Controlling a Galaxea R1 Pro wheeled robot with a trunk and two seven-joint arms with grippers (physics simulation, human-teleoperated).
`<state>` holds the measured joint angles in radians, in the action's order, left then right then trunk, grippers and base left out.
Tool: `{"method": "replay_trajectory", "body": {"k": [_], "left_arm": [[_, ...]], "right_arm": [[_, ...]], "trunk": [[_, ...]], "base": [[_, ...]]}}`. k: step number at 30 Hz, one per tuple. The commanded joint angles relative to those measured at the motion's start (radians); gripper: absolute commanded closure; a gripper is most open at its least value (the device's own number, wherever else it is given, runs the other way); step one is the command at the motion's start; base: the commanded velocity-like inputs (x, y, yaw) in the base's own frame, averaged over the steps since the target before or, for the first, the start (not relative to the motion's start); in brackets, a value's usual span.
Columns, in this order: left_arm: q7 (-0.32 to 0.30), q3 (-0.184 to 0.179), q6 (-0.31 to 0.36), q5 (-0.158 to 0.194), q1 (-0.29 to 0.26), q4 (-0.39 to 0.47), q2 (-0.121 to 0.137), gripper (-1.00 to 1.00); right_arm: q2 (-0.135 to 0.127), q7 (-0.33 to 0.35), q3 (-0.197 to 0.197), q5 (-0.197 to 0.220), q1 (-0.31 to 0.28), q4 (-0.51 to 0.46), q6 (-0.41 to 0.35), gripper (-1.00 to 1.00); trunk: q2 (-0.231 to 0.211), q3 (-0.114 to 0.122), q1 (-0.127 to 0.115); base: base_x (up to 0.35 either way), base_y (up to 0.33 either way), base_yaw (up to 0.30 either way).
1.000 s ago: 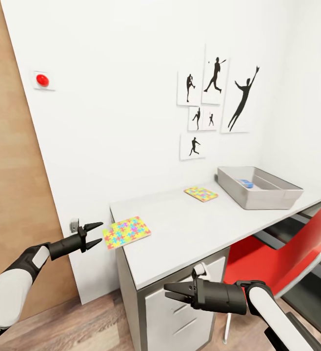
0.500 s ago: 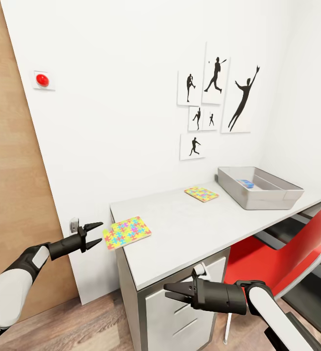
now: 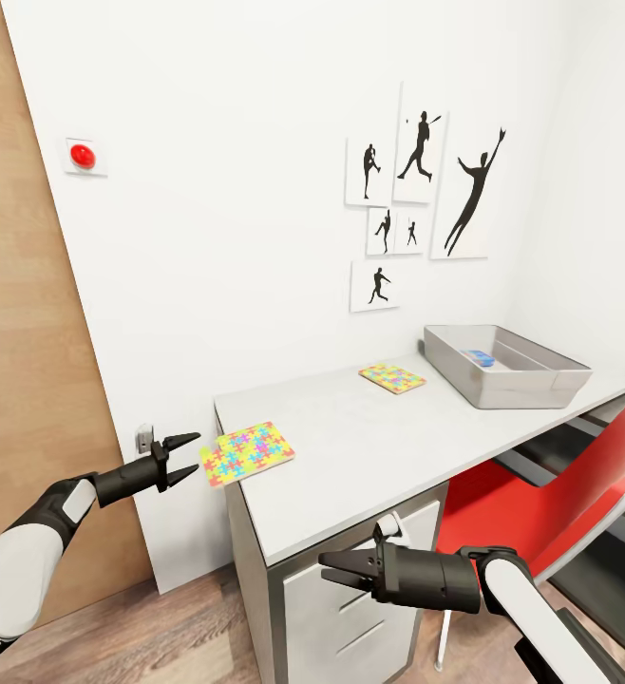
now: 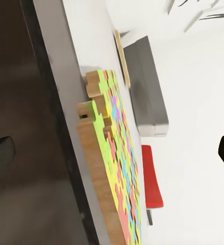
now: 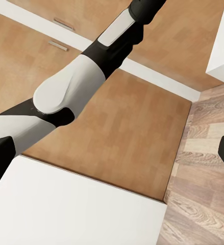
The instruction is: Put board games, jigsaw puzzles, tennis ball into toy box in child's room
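While the left end effector (image 3: 188,456) hangs released just beside the near puzzle (image 3: 246,452) overhanging the tabletop (image 3: 369,456) corner, the right end effector (image 3: 333,567) is released below; the toy box (image 3: 502,365) sits far along.

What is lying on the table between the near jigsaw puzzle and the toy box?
In the head view, the second jigsaw puzzle lies between the near jigsaw puzzle and the toy box; the rest of that table stretch is bare.
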<state>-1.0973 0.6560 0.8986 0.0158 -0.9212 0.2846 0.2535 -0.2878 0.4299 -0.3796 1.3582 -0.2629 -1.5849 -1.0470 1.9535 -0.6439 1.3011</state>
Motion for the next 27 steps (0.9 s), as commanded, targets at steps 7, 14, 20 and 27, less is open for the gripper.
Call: {"method": "replay_trajectory", "body": {"k": [7,14,20,27], "left_arm": [[-0.001,0.002,0.008,0.001,-0.001,0.0,0.0,-1.0],[-0.001,0.002,0.008,0.001,-0.001,0.0,0.0,-1.0],[-0.001,0.002,0.008,0.001,-0.001,-0.001,0.0,-1.0],[-0.001,0.002,0.008,0.001,-0.001,-0.001,0.0,-1.0]], "right_arm": [[-0.001,0.01,-0.001,-0.009,-0.001,0.0,0.0,-1.0],[-0.001,0.01,-0.001,-0.009,-0.001,0.0,0.0,-1.0],[-0.001,0.01,-0.001,-0.009,-0.001,0.0,0.0,-1.0],[-0.001,0.01,-0.001,-0.01,-0.001,0.0,0.0,-1.0]], "trunk": [[0.022,-0.01,0.011],[0.043,-0.02,0.023],[0.064,-0.029,0.034],[0.113,-0.051,0.061]], "base": [[0.0,0.0,0.0],[0.0,0.0,0.0],[0.0,0.0,0.0],[0.0,0.0,0.0]]}}
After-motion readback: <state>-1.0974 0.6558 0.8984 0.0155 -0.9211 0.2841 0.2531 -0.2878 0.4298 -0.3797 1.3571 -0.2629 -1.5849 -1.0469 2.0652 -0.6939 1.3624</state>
